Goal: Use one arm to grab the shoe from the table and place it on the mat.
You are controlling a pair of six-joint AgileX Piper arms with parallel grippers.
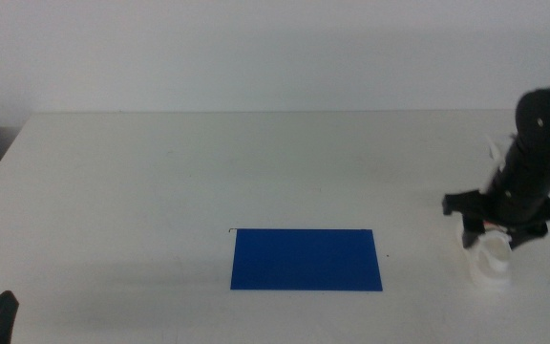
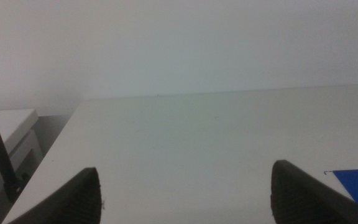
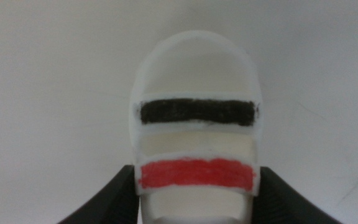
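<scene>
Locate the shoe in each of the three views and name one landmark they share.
Middle view: shoe at far right, under the right gripper.
Left wrist view: not in it.
Right wrist view: shoe centred, a jaw on each side.
Shared landmark: the white table, in every view.

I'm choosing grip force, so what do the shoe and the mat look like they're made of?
The shoe looks like moulded white foam or soft plastic: thick, matte, rounded rim. Its black and red straps look fuzzy, perhaps fabric. The right gripper has a jaw against each of its sides. The mat looks like thin matte sheet, maybe felt or rubber: it lies flat, deep blue, without glare. The left gripper waits open.
</scene>
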